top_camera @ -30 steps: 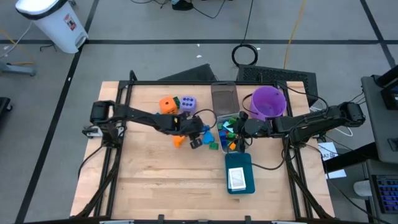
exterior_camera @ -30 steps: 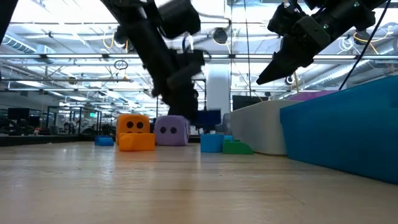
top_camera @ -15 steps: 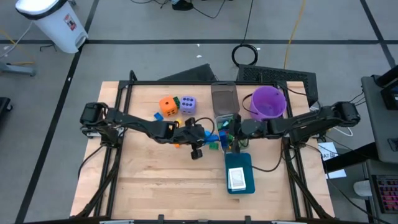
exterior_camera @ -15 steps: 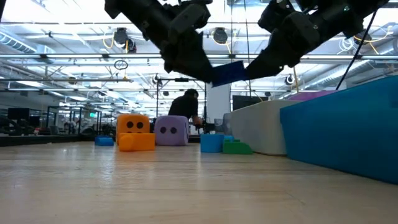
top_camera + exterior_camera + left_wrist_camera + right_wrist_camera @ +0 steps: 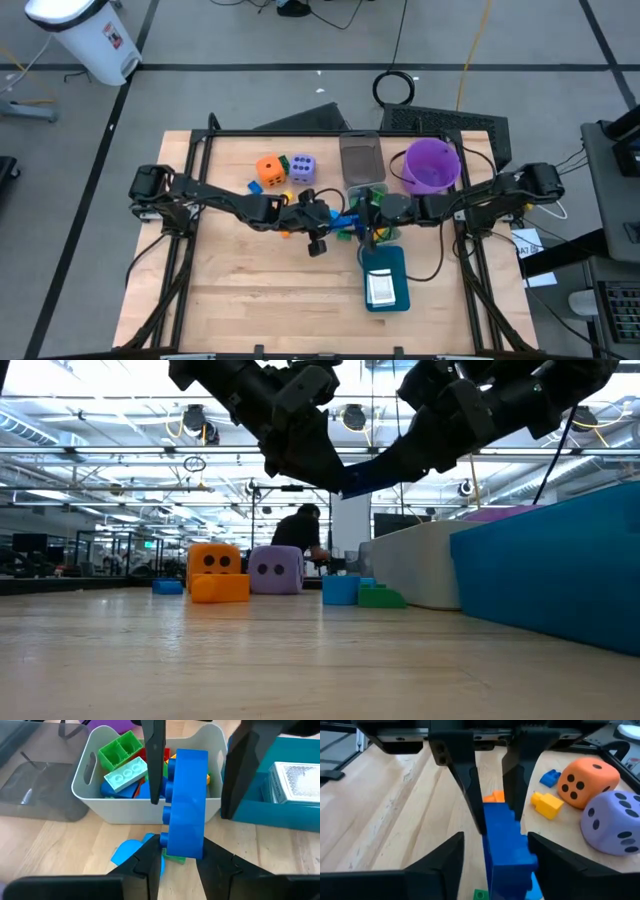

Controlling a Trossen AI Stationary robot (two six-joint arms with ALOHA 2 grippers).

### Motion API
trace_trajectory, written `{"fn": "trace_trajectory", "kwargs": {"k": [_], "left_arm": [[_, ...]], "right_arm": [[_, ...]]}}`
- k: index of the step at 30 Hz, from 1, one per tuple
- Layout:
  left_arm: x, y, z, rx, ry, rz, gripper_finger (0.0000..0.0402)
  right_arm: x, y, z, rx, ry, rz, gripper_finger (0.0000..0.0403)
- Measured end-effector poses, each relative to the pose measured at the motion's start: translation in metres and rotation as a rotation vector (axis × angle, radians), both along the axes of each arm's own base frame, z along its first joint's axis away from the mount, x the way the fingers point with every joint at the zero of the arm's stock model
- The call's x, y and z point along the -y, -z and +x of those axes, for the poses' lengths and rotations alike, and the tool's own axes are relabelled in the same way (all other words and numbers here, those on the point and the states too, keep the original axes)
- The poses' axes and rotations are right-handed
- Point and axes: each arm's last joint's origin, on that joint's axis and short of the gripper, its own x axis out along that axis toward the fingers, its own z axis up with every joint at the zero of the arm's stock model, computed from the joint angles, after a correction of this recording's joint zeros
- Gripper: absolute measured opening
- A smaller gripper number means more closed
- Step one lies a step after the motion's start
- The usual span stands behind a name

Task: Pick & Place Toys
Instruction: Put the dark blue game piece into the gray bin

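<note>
- Wooden table (image 5: 240,290) stood on a grey floor, and the low view looked across it into a large lit hall.
- Left gripper (image 5: 175,857) hung above the table's middle, its fingers (image 5: 150,862) clamped on a blue block (image 5: 186,805) held clear of the wood.
- Right gripper (image 5: 496,865) faced it from the other side, its fingers (image 5: 440,860) spread wide to either side of the same blue block (image 5: 506,847); contact with the block could not be told.
- In the low view the block (image 5: 368,475) hung in the air between the two arms.
- A white bin (image 5: 95,805) sat just behind the block, holding green (image 5: 120,750) and mint (image 5: 126,774) blocks among others.
- A teal tray (image 5: 386,285) with a white card (image 5: 382,289) lay near the bin, and a purple bucket (image 5: 432,165) stood behind.
- An orange die (image 5: 269,169) and a lavender die (image 5: 302,168) sat near each other on the table, well apart from the bin.
- Small blue (image 5: 340,590) and green (image 5: 378,597) blocks lay on the wood.
</note>
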Motion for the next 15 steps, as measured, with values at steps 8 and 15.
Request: {"fn": "trace_trajectory", "kwargs": {"k": [8,15], "left_arm": [[0.0001,0.0001,-0.0001,-0.002,0.001,-0.001,0.0105],[0.0003,-0.0002,0.0001,0.007,-0.019,-0.027,0.0158]], "right_arm": [[0.0008,0.0003,-0.0001,-0.003,-0.003,-0.022,0.0098],[0.0007,0.0004,-0.0005,-0.008,-0.013,-0.040,0.0057]]}}
